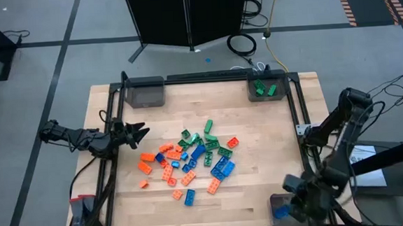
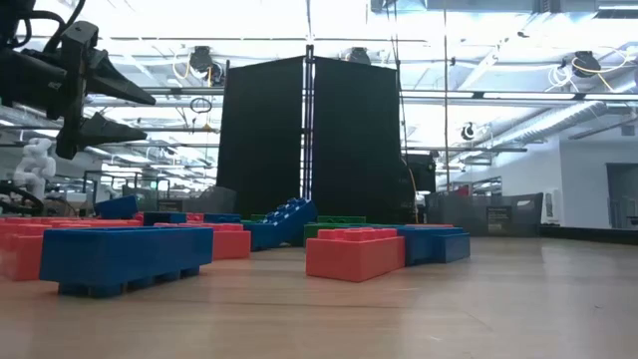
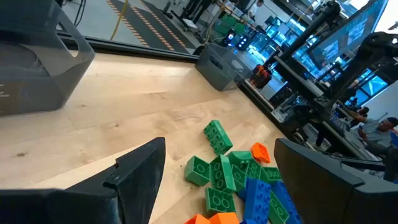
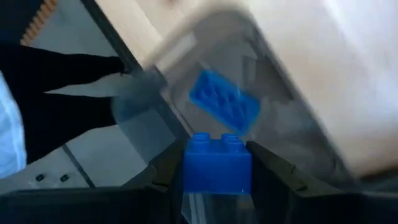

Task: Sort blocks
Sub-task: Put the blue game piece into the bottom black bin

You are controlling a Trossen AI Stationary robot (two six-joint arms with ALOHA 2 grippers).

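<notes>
I'm holding a blue brick (image 4: 216, 164) pinched in the right gripper (image 4: 216, 171) over the near-right bin (image 1: 281, 208) w/ one blue already in, 3 greens sitting in the far-right bin (image 1: 266, 88), left gripper (image 1: 134, 133) hanging wide & empty by the table's left edge, most of the blocks pile (image 1: 190, 161) still waiting mid-table

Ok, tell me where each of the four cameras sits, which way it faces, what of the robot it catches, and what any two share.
High: overhead, straight down on the table; both arms.
Low: table height, level across the block pile; left gripper open above.
Left wrist: over the pile, past open fingers.
Right wrist: down into the near-right bin, right gripper shut on a blue block.
Shared: high and right wrist both show that bin.
</notes>
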